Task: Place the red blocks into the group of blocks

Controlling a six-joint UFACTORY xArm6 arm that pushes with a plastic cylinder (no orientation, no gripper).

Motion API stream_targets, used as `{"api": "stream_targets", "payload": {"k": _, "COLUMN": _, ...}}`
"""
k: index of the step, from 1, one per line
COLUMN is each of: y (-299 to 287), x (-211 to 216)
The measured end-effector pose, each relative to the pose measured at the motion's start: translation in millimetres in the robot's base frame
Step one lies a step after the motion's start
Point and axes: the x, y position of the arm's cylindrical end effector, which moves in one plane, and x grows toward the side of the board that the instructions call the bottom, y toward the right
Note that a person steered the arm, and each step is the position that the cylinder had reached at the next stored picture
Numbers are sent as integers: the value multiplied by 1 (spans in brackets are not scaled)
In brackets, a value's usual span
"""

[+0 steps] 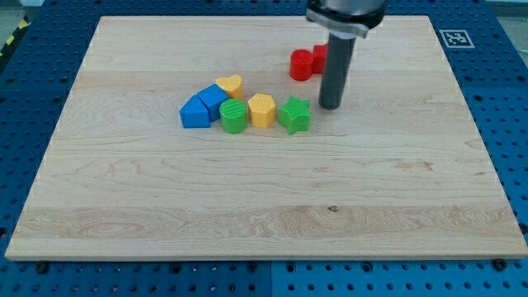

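While my tip rests just right of the green star, red blocks sit behind; no jaws show.

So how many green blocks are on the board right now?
2. One green block sits in the cluster between the blue and yellow blocks; the green star is at the cluster's right end, just left of my tip. None seems hidden.

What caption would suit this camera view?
My tip rests in front of the red blocks and just right of a cluster of blue, yellow and green blocks.
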Motion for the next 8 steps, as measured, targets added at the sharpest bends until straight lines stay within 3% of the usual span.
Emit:
{"api": "stream_targets", "payload": {"k": 1, "y": 51, "x": -28}}
{"api": "stream_targets", "payload": {"k": 2, "y": 61, "x": -73}}
{"api": "stream_targets", "payload": {"k": 3, "y": 35, "x": -102}}
{"api": "stream_targets", "payload": {"k": 4, "y": -15, "x": -102}}
{"api": "stream_targets", "payload": {"k": 6, "y": -57, "x": -120}}
{"api": "stream_targets", "payload": {"k": 7, "y": -40, "x": -138}}
{"api": "stream_targets", "payload": {"k": 8, "y": -5, "x": -124}}
